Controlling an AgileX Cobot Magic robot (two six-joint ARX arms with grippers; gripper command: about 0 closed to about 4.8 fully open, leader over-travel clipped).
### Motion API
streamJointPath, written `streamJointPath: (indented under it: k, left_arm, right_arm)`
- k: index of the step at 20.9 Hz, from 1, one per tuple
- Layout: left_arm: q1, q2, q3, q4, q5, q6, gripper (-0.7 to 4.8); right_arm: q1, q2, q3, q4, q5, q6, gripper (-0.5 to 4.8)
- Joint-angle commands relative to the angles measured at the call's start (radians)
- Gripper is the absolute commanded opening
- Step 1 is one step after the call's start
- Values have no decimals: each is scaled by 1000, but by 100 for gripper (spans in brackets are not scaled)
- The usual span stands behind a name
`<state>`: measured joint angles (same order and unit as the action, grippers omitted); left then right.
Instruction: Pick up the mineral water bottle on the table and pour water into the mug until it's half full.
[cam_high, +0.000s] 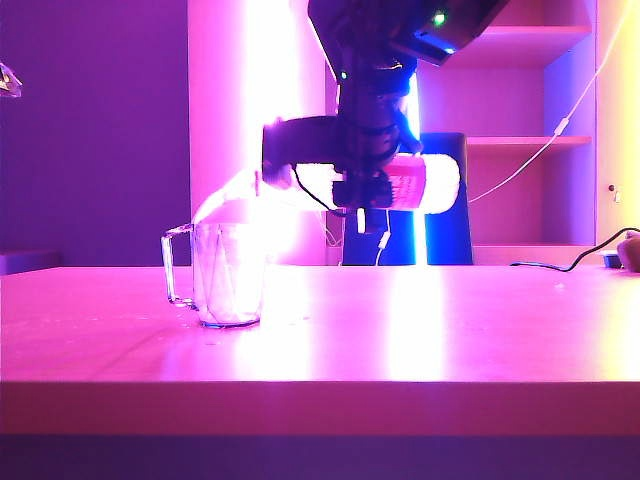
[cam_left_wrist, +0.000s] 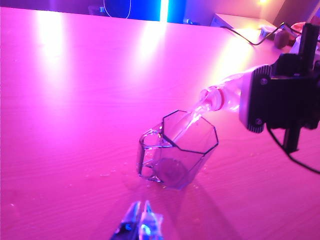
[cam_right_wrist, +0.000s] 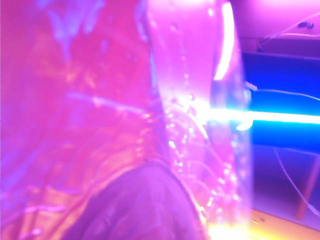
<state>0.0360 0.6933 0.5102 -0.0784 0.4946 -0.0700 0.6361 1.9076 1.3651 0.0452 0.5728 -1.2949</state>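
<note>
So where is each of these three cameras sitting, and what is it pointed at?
Exterior view: low at the table's edge, facing the mug; the right tool holds the mineral water bottle tipped over it.
Left wrist view: on the left arm, looking down at the mug; the left tool shows, shut.
Right wrist view: on the right arm, pressed against the bottle; no tool visible.
Exterior and left wrist views share mug, bottle and right arm.

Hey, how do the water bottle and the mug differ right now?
The mineral water bottle is tipped nearly level above the table in the right gripper, while the mug stands upright on the table. The bottle carries a label; the mug is plain with a handle. Water runs from the bottle into the mug. Both are clear.
</note>
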Motion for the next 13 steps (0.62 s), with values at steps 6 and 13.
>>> streamJointPath:
  k: [6, 13]
  left_arm:
    - [-1, -2, 3, 13, 3, 101, -5]
    - [-1, -2, 3, 13, 3, 101, -5]
  right_arm:
    - [9, -8, 24, 103, 135, -181, 181]
    - [21, -8, 24, 124, 173, -211, 180]
